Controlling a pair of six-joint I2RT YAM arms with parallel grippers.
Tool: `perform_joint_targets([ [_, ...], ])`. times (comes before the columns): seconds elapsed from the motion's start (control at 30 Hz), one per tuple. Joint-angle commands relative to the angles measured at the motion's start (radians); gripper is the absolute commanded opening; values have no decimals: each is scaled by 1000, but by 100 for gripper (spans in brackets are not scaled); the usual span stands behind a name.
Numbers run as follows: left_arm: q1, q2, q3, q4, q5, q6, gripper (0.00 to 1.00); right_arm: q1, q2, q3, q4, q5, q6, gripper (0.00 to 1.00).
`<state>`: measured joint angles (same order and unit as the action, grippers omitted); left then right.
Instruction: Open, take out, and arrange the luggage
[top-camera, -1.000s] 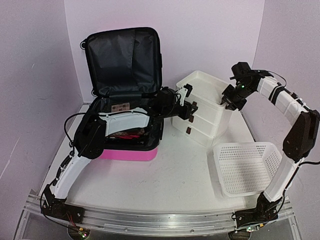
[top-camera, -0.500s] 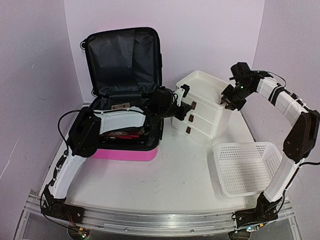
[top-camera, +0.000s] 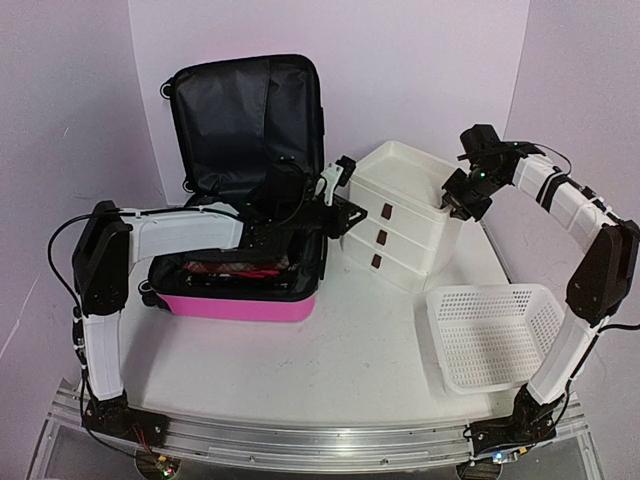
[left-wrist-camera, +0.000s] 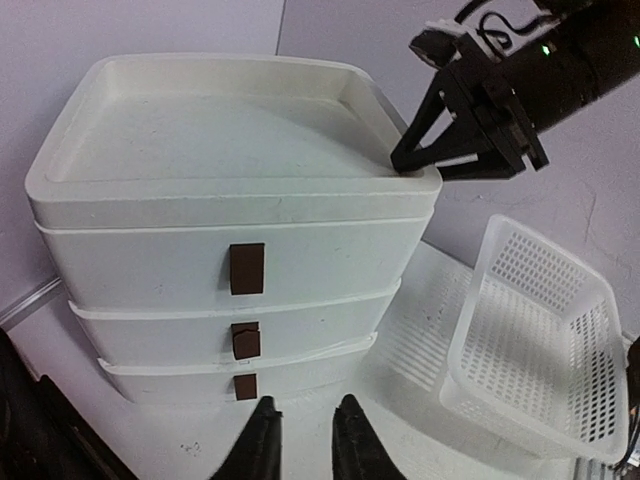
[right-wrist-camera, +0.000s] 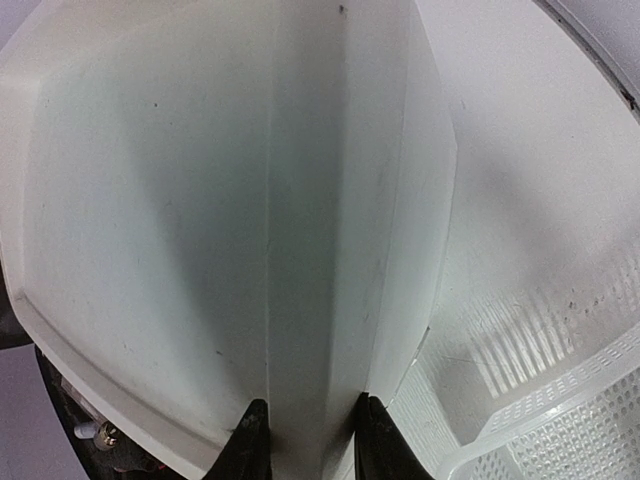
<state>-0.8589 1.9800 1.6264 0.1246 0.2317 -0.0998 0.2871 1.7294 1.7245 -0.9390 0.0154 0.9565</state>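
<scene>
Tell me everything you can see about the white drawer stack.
The drawer stack is white plastic: three shut drawers, each with a dark brown pull, under a shallow empty tray top. It stands upright on the table, right of the suitcase and behind the basket. The right gripper pinches the top rim at its right front corner.

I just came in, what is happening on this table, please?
The pink suitcase lies open, lid upright, with items inside. The left gripper hovers in front of the white drawer stack, its jaws slightly apart and empty. The right gripper clamps the stack's top rim.
</scene>
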Motion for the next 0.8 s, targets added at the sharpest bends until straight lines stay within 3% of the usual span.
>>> perform_joint_targets([
  [0.0, -2, 72, 92, 25, 26, 14, 44, 21, -3, -18, 27, -70, -9, 0],
  [0.03, -3, 108, 133, 24, 20, 21, 51, 22, -6, -22, 27, -77, -4, 0],
  [0.2, -3, 272, 327, 24, -12, 50, 59, 23, -22, -32, 29, -103, 17, 0],
  [0.27, -3, 325, 393, 24, -20, 68, 55, 25, -26, -35, 32, -108, 24, 0],
  [0.37, -3, 390, 475, 24, -50, 83, 42, 30, -26, -29, 33, -123, 27, 0],
  [0.6, -2, 505, 638, 22, -59, 83, 47, 36, -26, -17, 35, -128, 31, 0],
  [0.77, -5, 556, 709, 22, -105, 83, 37, 43, -30, -24, 36, -127, 32, 0],
])
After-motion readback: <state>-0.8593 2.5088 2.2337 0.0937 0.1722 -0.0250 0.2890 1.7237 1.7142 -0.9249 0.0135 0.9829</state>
